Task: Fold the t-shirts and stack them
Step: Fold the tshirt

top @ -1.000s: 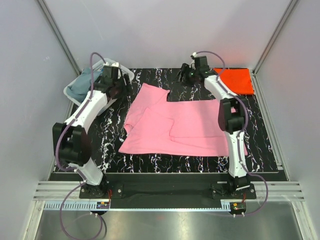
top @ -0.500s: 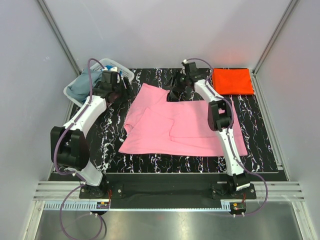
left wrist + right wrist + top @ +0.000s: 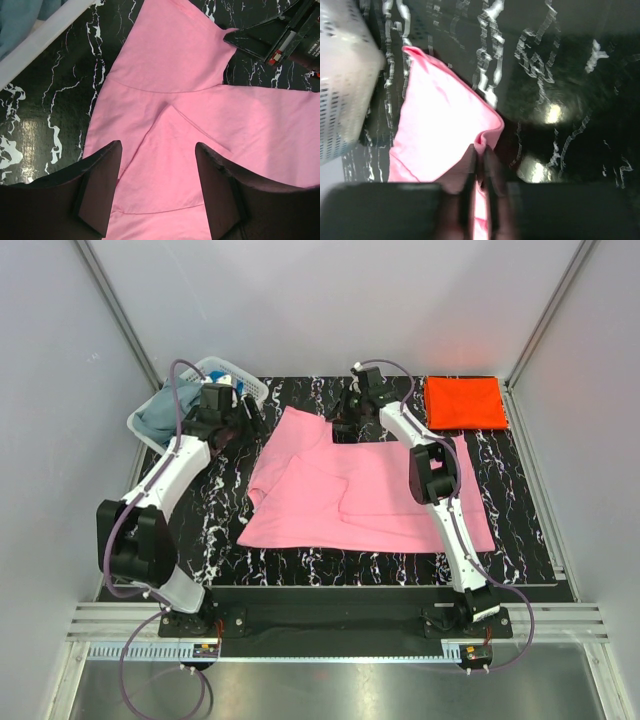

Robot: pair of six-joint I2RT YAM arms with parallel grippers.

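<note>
my right pincer point(image 3: 479, 150) is closed on the pink t-shirt point(image 3: 350, 490) — the two fingers stand almost together, with a small ridge of the pink hem pinched between them. the grip sits at the shirt's far edge, by the notch where the sleeve meets the body, and beside it a little of the hem curls up off the black marbled table point(image 3: 520, 500).

my left pincer point(image 3: 159, 150) is open, its fingers well apart and holding nothing. it hangs over the left side of the same shirt, above a folded flap of pink cloth that comes to a point between the fingers. whether the fingertips touch the cloth, i cannot tell.

the pink t-shirt lies spread across the middle of the table, mostly flat, with one sleeve reaching toward the far left and a crease running down near its left side.

the orange-red t-shirt point(image 3: 462, 402) lies folded into a neat rectangle at the far right corner, apart from the pink one.

at the far left corner stands the white basket point(image 3: 228, 367), tilted — the grey-blue t-shirt point(image 3: 158, 415) is bunched inside it, close behind my left wrist.
</note>
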